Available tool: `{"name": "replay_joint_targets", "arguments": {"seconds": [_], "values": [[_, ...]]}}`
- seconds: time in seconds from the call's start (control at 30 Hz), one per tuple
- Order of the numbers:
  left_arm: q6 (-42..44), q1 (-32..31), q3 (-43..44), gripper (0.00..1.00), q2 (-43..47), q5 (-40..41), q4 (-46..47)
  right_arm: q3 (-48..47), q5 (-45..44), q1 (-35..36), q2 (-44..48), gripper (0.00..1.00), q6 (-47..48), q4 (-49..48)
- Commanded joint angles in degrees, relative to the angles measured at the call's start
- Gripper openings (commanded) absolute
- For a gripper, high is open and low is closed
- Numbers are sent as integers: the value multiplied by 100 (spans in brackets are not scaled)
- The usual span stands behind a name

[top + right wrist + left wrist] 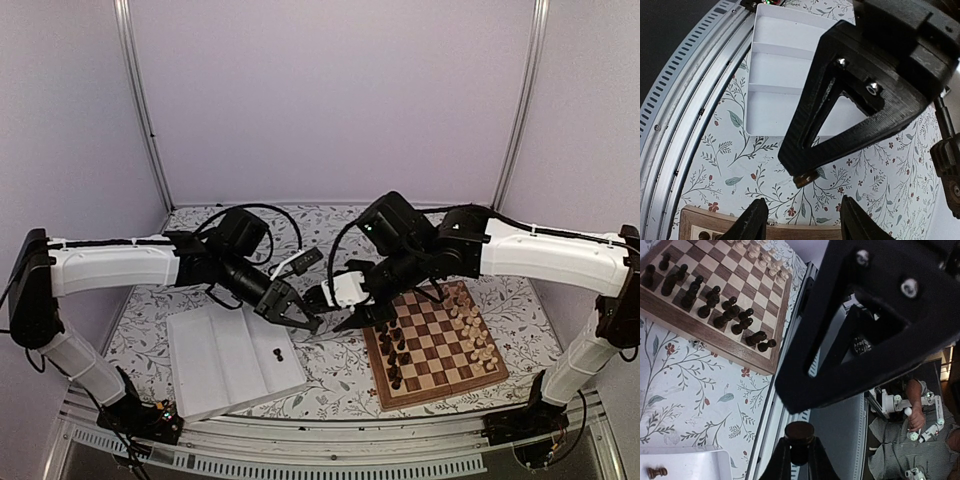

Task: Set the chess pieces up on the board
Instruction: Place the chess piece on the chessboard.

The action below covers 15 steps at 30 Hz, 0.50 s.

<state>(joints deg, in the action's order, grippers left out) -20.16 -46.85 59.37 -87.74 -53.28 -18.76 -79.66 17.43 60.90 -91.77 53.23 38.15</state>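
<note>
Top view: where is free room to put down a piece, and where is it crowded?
Free: the middle of the board, between the dark pieces and the pale pieces; also the white tray, around its lone piece. Crowded: both piece rows.

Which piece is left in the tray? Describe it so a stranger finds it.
Find the white tray left of the board. In its compartment nearest the board sits one small dark piece. Unlike the dark pieces standing on the board, it is alone in the tray.
</note>
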Motion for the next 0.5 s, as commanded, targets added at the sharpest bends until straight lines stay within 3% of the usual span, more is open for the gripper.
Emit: {"name": "replay_joint_targets", "arguments": {"seconds": [0.0, 0.27, 0.47], "values": [[-25, -79, 226, 7, -164, -376, 171, -100, -572, 207, -125, 52, 122, -97], [-89, -193, 381, 7, -369, -482, 195, -69, -1066, 567, -226, 45, 224, -157], [-249, -193, 430, 10, -514, -420, 272, 128, -1563, 777, -219, 27, 262, -394]]}}
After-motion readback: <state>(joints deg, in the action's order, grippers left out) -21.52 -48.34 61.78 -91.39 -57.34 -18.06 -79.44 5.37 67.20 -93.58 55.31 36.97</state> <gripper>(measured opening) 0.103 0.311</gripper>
